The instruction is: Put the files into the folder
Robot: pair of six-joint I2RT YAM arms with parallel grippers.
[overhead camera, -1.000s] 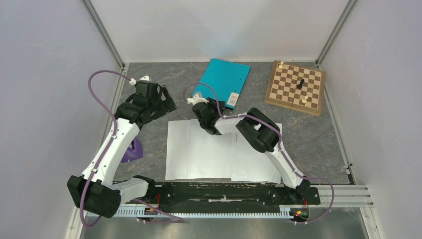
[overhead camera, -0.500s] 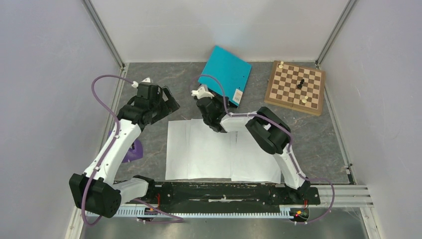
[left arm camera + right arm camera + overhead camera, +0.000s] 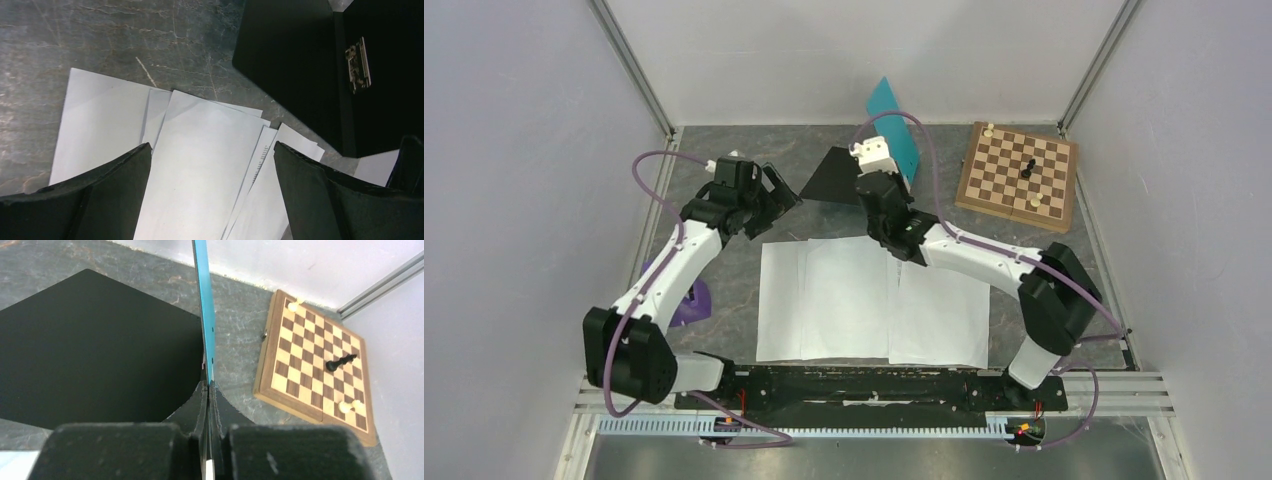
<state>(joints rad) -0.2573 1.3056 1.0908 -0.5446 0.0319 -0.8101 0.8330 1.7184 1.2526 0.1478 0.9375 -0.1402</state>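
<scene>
- Teal cover of the folder [image 3: 894, 125] stands almost upright at 12 o'clock on the table [image 3: 1074, 270]. Its edge is pinched between the pressed-together fingers of the right hand [image 3: 207, 390].
- The folder's black inner half lies flat on the table, out toward 8 to 9 o'clock from the raised cover, so the folder reads as opened but not laid fully back.
- The left hand [image 3: 774, 190] hangs with its fingers spread wide and nothing between them, above the far edge of the files [image 3: 864, 300].
- To do this opening well, I would swing the cover on past upright toward 2 o'clock, in an arc about the spine. Dragging it could slide the whole folder.
- The chessboard [image 3: 1016, 175] lies near at 3 o'clock of the folder, so the cover should come down short of it.
- The pinch is only on a thin edge — a slow, steady motion seems wise, or the cover may slip and fall shut.
- The folder holds nothing that I can see: its black face is bare, and the clip [image 3: 359, 65] by the spine grips no sheet.
- All the white sheets lie outside it, fanned and overlapping at 6 o'clock of the folder — their far corners come near its black edge.
</scene>
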